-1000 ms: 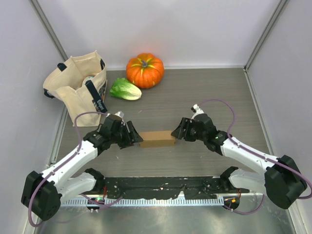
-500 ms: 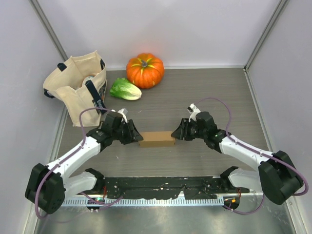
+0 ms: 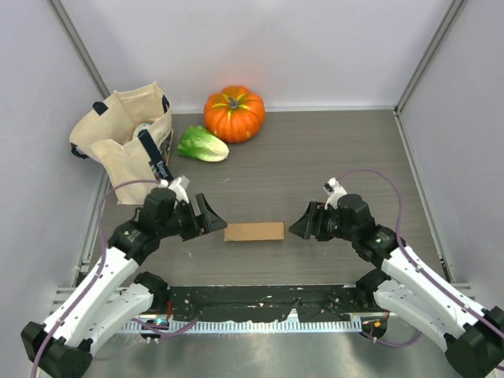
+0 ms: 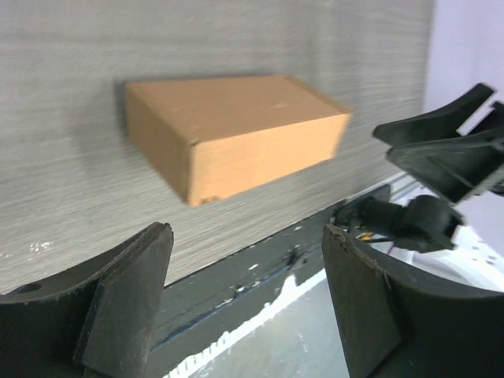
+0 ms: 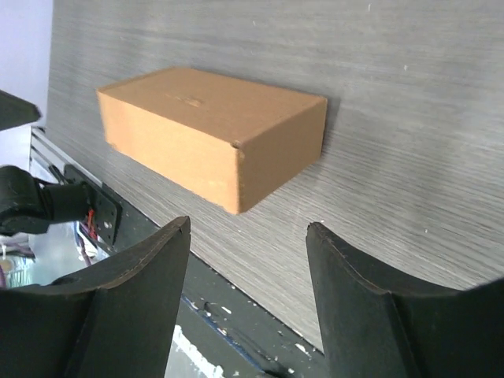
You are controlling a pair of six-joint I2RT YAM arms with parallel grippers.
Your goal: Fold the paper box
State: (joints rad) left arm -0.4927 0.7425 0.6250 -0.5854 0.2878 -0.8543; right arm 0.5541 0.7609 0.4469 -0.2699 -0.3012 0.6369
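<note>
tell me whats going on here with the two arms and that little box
Two robot arms are working on a small brown box, which lies on the table between them and looks folded shut. The left end effector and the right end effector each sit open at one end of it, apart from it, holding nothing. A pumpkin, a lettuce and a tote sit at the back, away from both arms.

The paper box (image 4: 236, 138) looks blurry from the left wrist. What is inside the bag (image 3: 118, 150) is hard to see.
</note>
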